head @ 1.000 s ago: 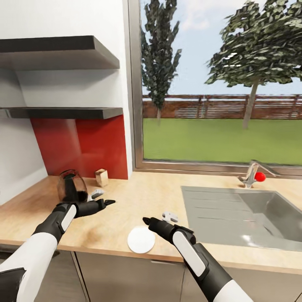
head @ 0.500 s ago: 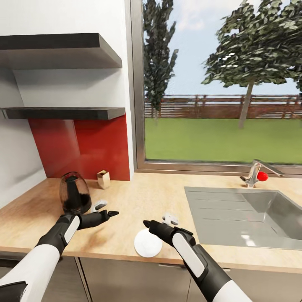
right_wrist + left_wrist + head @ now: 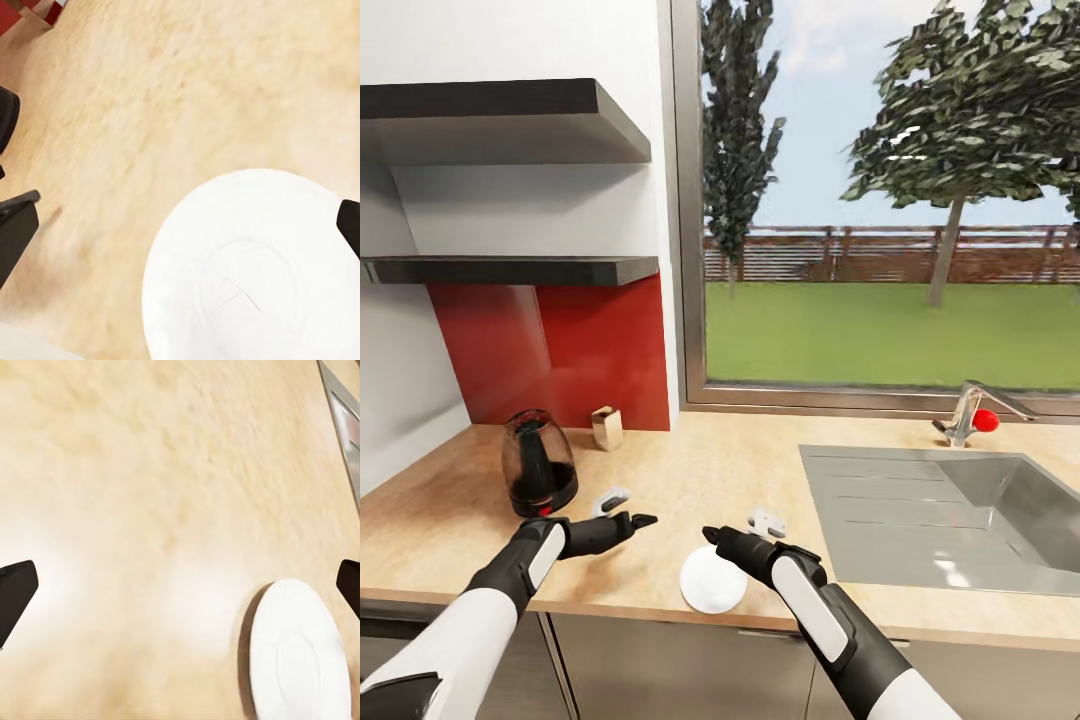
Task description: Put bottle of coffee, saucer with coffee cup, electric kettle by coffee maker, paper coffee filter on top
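So both my grippers, left (image 3: pixel 643 519) and right (image 3: pixel 707 533), hang open and empty beside the saucer (image 3: pixel 712 580); lining up a grab, I reckon.

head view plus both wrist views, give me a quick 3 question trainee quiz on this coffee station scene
1. True or false: the saucer lies flat on the countertop near its front edge.
2. Which stands closest to the red wall panel? A) the electric kettle B) the small tan box C) the tap
3. Fill in: the saucer lies just in front of the ____ gripper.

Key
1. True. Both wrist views show it flat on the wood, nothing on it.
2. B. The box stands right at the panel's foot.
3. right. The left gripper hovers further toward the kettle.
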